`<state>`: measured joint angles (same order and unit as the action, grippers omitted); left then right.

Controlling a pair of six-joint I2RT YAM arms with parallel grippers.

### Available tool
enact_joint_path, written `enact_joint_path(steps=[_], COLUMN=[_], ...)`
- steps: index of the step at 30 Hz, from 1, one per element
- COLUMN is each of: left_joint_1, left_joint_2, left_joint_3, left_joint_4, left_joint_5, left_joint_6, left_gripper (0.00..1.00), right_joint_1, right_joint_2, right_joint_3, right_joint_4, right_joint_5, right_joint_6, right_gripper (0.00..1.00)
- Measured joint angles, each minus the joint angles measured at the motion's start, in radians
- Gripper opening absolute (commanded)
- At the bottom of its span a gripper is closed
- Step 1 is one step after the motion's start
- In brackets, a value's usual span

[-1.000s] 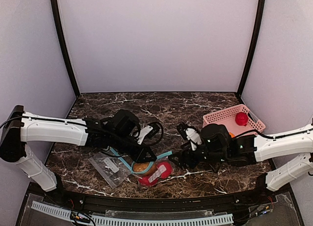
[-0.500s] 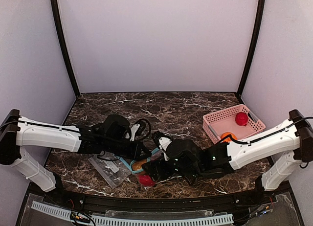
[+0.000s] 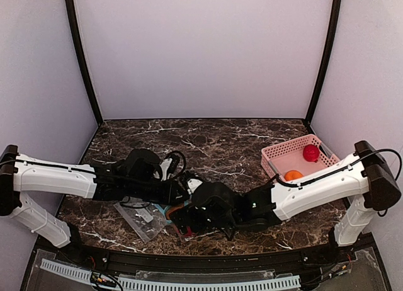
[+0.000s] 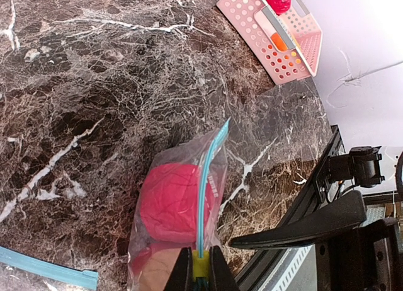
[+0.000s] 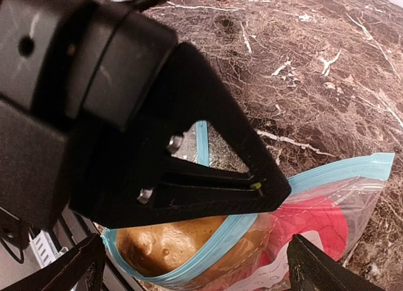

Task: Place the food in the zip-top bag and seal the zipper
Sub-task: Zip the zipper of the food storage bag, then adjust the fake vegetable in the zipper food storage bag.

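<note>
The zip-top bag lies on the marble near the front edge and holds a red piece and a brown-tan piece. My left gripper is shut on its teal zipper at one end. My right gripper is wide open and empty, low over the bag, one finger on each side of it. In the top view the right gripper hides most of the bag, and the left gripper is just behind it. A red piece and an orange piece sit in the pink basket.
A second, empty clear bag with a teal strip lies left of the filled one. The basket stands at the right. The black front rail runs just in front of both grippers.
My right arm has swung left from beside the basket to over the bag, covering it in the top view. My left gripper has shifted slightly left and nearer, still holding the zipper.
</note>
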<state>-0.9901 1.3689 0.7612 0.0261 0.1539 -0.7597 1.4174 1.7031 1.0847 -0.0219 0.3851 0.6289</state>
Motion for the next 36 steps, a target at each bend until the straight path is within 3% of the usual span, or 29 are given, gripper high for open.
enact_joint_path(steps=[13, 21, 26, 30, 34, 36], left_joint_1=[0.005, 0.007, 0.014, 0.016, 0.015, 0.014], left_joint_2=[0.000, 0.000, 0.004, 0.004, 0.005, 0.005], left_joint_3=[-0.003, -0.005, -0.006, -0.007, -0.007, -0.007], left_joint_4=[0.001, 0.002, 0.003, 0.005, 0.010, 0.014], left_joint_5=[-0.002, -0.005, -0.014, -0.014, -0.008, -0.003], left_joint_6=[-0.009, -0.011, -0.012, -0.013, -0.014, -0.018], left_gripper=[0.01, 0.01, 0.01, 0.01, 0.01, 0.01], right_joint_1=[0.006, 0.016, 0.016, 0.015, 0.010, 0.005], right_joint_2=[0.086, 0.114, 0.114, 0.114, 0.121, 0.128], right_joint_3=[0.091, 0.153, 0.166, 0.167, 0.174, 0.174], right_joint_4=[-0.089, -0.172, -0.196, -0.200, -0.211, -0.210], right_joint_5=[0.027, 0.089, 0.108, 0.108, 0.103, 0.094], right_joint_6=[0.002, 0.056, 0.096, 0.114, 0.101, 0.090], right_gripper=[0.92, 0.63, 0.56, 0.61, 0.84, 0.90])
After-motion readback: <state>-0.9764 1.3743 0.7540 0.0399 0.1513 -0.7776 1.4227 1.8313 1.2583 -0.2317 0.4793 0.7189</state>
